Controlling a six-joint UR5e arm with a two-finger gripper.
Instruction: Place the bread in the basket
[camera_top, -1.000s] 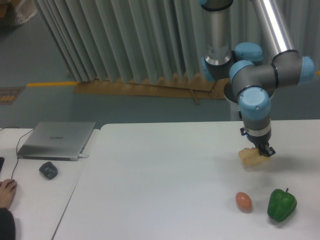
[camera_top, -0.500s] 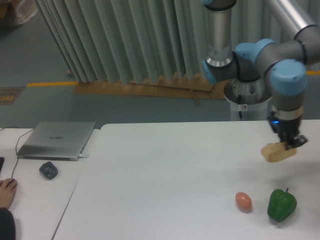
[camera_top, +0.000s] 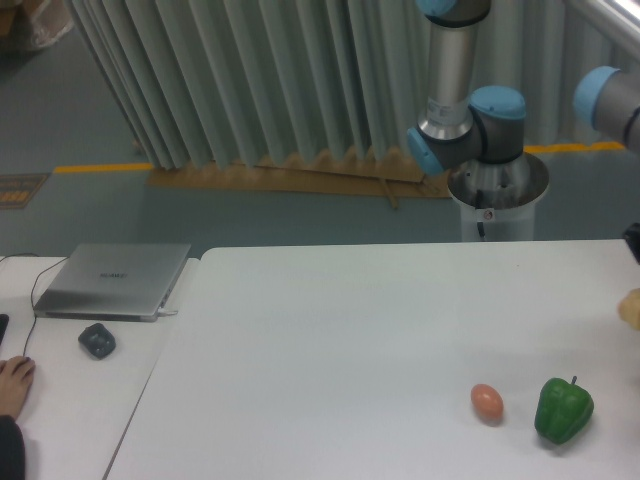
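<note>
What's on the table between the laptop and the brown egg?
Nothing: the fixed camera shows only bare white tabletop between the laptop and the egg.

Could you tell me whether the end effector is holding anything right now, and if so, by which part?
It cannot be told: the end effector is out of view, and only an end of the bread shows at the right edge, its hold hidden.

On the white table (camera_top: 330, 340) we see a brown egg (camera_top: 487, 402) near the front edge, with a green pepper (camera_top: 564, 409) just beside it to the right, the two apart. On the neighbouring desk to the left we find a closed silver laptop (camera_top: 112, 280), a dark mouse (camera_top: 97, 340) in front of it, and a person's hand (camera_top: 14, 384) resting at the edge. Behind hangs a pale pleated curtain (camera_top: 250, 80).
</note>
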